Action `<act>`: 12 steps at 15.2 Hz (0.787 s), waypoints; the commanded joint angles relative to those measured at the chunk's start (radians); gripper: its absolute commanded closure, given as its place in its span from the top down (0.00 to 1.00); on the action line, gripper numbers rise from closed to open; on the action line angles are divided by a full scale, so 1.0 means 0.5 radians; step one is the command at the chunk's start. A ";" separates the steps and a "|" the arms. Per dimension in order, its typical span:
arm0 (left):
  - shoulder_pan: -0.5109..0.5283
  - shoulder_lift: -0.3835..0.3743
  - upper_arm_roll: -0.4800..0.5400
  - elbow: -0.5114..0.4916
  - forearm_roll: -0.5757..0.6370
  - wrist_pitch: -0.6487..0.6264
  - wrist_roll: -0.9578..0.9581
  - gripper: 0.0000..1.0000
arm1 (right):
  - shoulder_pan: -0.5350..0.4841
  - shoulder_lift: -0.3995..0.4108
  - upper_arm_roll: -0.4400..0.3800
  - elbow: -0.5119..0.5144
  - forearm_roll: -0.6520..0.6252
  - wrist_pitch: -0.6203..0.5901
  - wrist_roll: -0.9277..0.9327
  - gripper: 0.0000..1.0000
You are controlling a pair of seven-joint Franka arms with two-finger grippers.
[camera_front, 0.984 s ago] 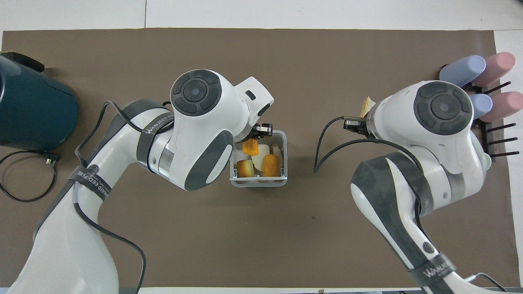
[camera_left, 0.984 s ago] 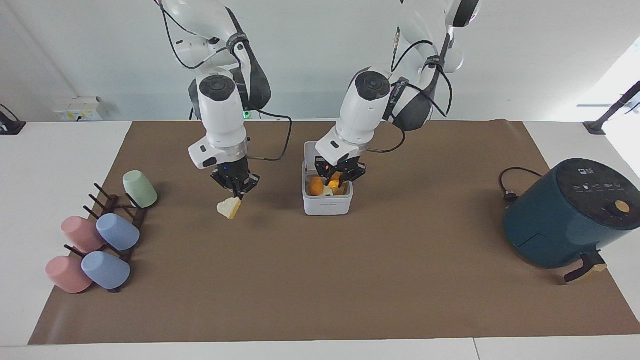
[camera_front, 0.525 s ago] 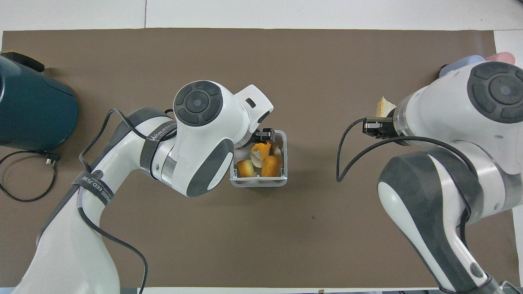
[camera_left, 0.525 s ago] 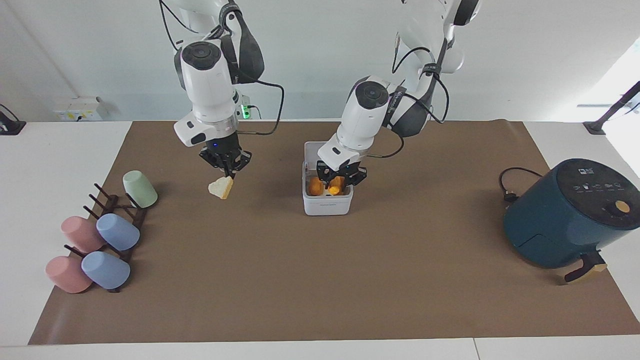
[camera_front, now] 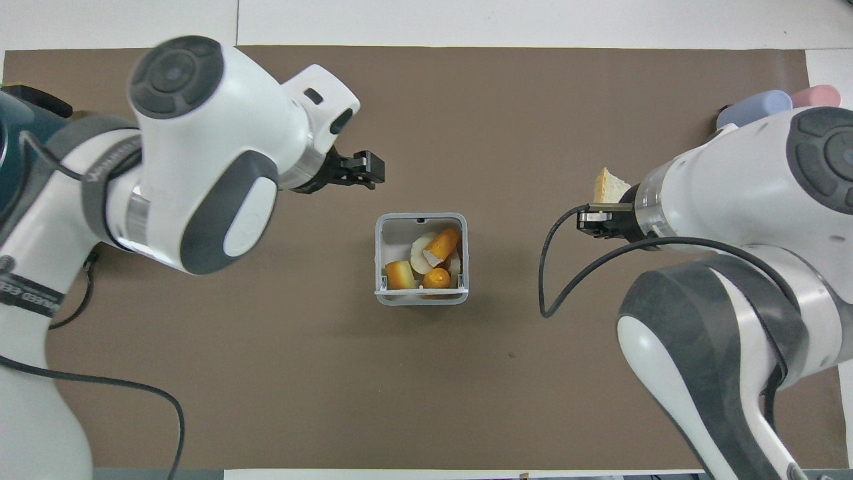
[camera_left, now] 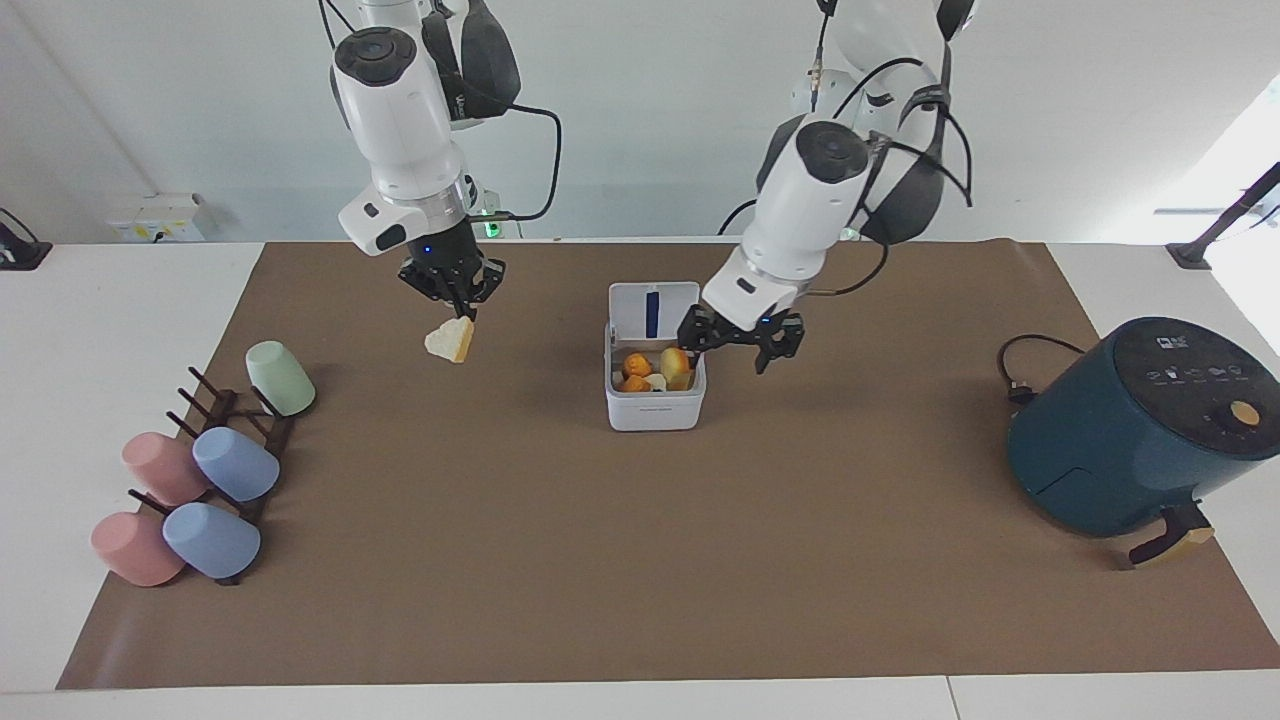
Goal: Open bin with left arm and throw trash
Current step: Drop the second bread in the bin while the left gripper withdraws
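Observation:
The white bin (camera_left: 655, 408) stands mid-table with its lid (camera_left: 652, 308) up, blue stripe showing. In the overhead view the bin (camera_front: 381, 248) holds orange food pieces (camera_front: 443, 243) and a pale bread piece (camera_front: 420, 255). My left gripper (camera_left: 735, 350) is open and empty, in the air just beside the bin toward the left arm's end; it also shows in the overhead view (camera_front: 372, 170). My right gripper (camera_left: 460, 308) is shut on a triangular bread piece (camera_left: 449, 342) and holds it above the mat toward the right arm's end. That bread (camera_front: 608, 187) also shows in the overhead view, by the right gripper (camera_front: 593, 217).
A dark teal air fryer (camera_left: 1140, 430) with its cable (camera_left: 1020, 372) stands at the left arm's end. A rack of pastel cups (camera_left: 200, 470) lies at the right arm's end, and its cups (camera_front: 760, 110) show partly in the overhead view.
My left gripper let go of the orange piece in the bin, rose out and moved toward the left arm's end. My right gripper lifted the bread higher, toward the robots.

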 commanded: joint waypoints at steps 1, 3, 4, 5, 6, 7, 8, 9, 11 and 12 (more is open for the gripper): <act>0.196 -0.087 -0.005 0.069 0.045 -0.205 0.163 1.00 | 0.107 0.011 0.004 -0.005 0.064 0.102 0.132 0.00; 0.362 -0.179 -0.008 0.072 0.054 -0.303 0.368 1.00 | 0.251 0.078 0.004 0.034 0.064 0.179 0.390 0.00; 0.429 -0.219 -0.008 0.072 0.072 -0.355 0.439 1.00 | 0.312 0.130 0.004 0.080 0.064 0.189 0.510 0.00; 0.479 -0.253 -0.008 0.072 0.115 -0.426 0.510 1.00 | 0.371 0.188 0.004 0.144 0.061 0.189 0.617 0.00; 0.516 -0.281 -0.005 0.072 0.170 -0.481 0.583 1.00 | 0.423 0.244 0.004 0.203 0.060 0.195 0.697 0.00; 0.555 -0.314 -0.005 0.078 0.180 -0.549 0.627 1.00 | 0.454 0.281 0.004 0.231 0.064 0.240 0.765 0.00; 0.589 -0.342 -0.005 0.078 0.186 -0.610 0.642 1.00 | 0.488 0.302 0.007 0.237 0.067 0.293 0.838 0.00; 0.611 -0.370 -0.008 0.078 0.192 -0.662 0.667 1.00 | 0.543 0.339 0.007 0.243 0.067 0.351 0.906 0.00; 0.623 -0.452 -0.005 0.063 0.241 -0.730 0.758 1.00 | 0.617 0.422 0.007 0.271 0.067 0.443 1.035 0.00; 0.623 -0.477 0.013 0.047 0.244 -0.748 0.789 1.00 | 0.647 0.446 0.007 0.271 0.067 0.480 1.075 0.00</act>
